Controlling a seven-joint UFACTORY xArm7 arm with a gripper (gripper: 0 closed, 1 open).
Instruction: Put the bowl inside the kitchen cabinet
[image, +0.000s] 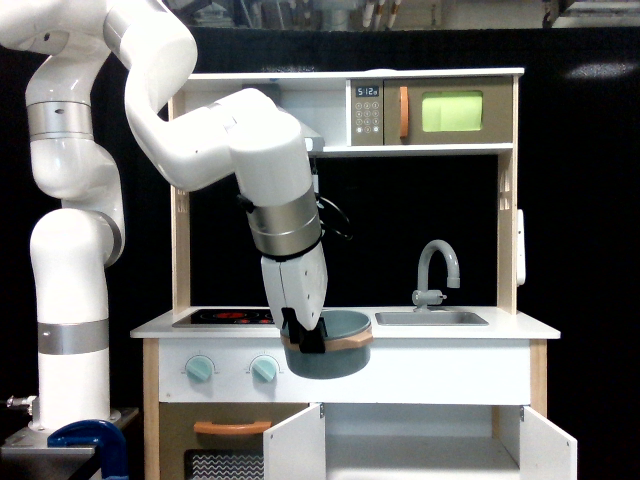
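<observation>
One bowl (331, 347) is what your gripper (303, 337) has clamped by the rim — it hangs in front of the counter edge, above the kitchen cabinet (420, 440) — both doors open.

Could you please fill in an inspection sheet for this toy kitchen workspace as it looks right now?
Surface: white counter with stove, sink and faucet.
Job's things: bowl held in front of the counter edge, above the cabinet, whose two doors stand open.
Clutter: nothing seen.
Grippers: gripper shut on the bowl's rim.
Cables: a dark cable loops at the wrist.
Surroundings: microwave on the top shelf, oven handle lower on the exterior view's left, blue clamp at the arm's base, black backdrop.
</observation>
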